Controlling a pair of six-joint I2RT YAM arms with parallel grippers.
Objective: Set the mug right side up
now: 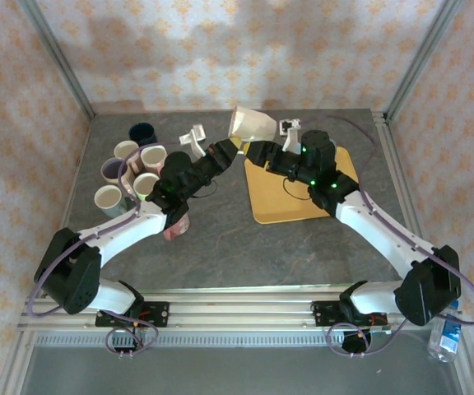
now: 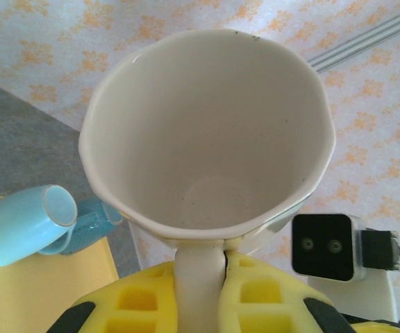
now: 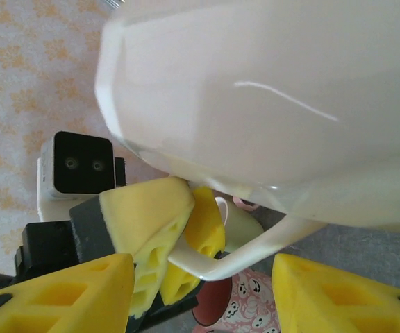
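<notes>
A white mug hangs in the air above the table's far middle, tilted on its side. In the left wrist view its open mouth faces the camera. My left gripper is shut on the mug's handle, yellow pads pressed to both sides. My right gripper is open, its fingers wide apart on either side of the handle, just below the mug's body.
Several upright mugs cluster at the back left. A pink mug with ghost faces lies under the left arm. A yellow tray sits right of centre, with a light blue mug standing on it.
</notes>
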